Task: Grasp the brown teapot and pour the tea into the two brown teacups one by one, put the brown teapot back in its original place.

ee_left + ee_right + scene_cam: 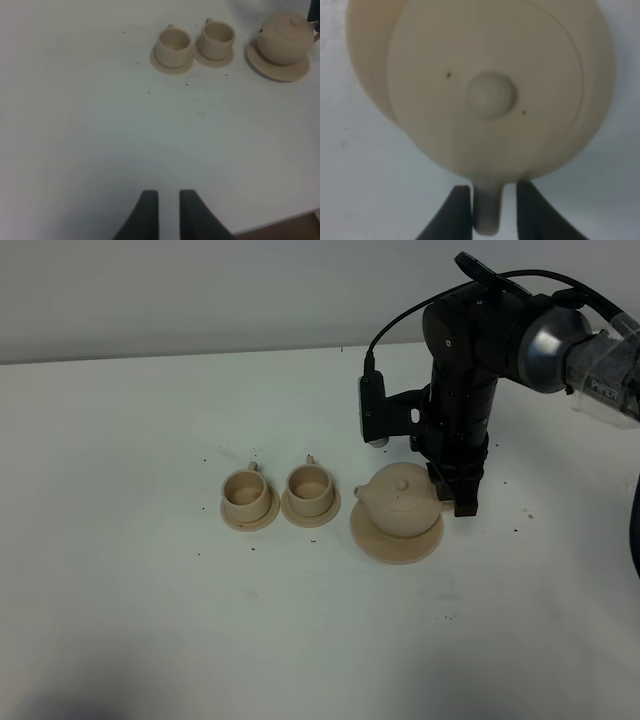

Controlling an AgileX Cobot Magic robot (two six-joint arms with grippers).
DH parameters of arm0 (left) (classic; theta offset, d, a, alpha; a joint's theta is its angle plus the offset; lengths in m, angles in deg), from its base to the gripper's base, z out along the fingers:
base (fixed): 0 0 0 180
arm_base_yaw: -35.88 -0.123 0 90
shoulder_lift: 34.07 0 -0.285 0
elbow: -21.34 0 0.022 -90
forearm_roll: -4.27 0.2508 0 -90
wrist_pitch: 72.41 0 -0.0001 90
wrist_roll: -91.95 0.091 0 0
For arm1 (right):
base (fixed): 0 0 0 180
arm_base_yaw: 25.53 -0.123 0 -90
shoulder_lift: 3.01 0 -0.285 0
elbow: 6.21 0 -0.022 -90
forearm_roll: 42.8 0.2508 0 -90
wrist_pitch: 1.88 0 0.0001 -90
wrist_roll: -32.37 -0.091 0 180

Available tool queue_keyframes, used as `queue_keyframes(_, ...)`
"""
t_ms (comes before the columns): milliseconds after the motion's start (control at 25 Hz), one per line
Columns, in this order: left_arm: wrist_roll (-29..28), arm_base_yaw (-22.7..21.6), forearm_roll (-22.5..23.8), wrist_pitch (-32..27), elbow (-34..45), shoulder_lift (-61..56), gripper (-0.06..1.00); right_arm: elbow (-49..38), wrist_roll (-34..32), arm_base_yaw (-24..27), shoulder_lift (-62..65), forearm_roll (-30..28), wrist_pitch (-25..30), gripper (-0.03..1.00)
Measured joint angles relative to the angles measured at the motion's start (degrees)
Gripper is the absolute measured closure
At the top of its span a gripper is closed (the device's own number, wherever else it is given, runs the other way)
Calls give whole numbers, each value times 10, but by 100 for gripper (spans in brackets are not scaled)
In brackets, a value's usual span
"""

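The brown teapot [402, 500] sits upright on its wide saucer plate [396, 545], lid on, spout pointing at the cups. My right gripper [455, 502] is lowered at its handle side. In the right wrist view the fingers [460, 207] flank the loop handle [485, 212], with a sliver of table showing on one side, so the gripper [492, 205] stands open around it. The two brown teacups [246, 492] [309, 485] stand side by side on small saucers left of the teapot. No tea shows in them. My left gripper [169, 200] hovers high over bare table, slightly open and empty.
The white table [150, 620] is dotted with small dark specks around the tea set. In the left wrist view the cups [173, 45] [218, 36] and teapot [285, 39] lie far ahead. A table edge [280, 231] shows near my left gripper.
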Motion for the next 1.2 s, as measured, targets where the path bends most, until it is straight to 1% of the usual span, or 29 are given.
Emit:
queue_keyframes(480,0,0,0,0,0,0,82,0,-12,0,0,4,9,73)
queue_keyframes(1200,0,0,0,0,0,0,82,0,-15,0,-3,6,6,73)
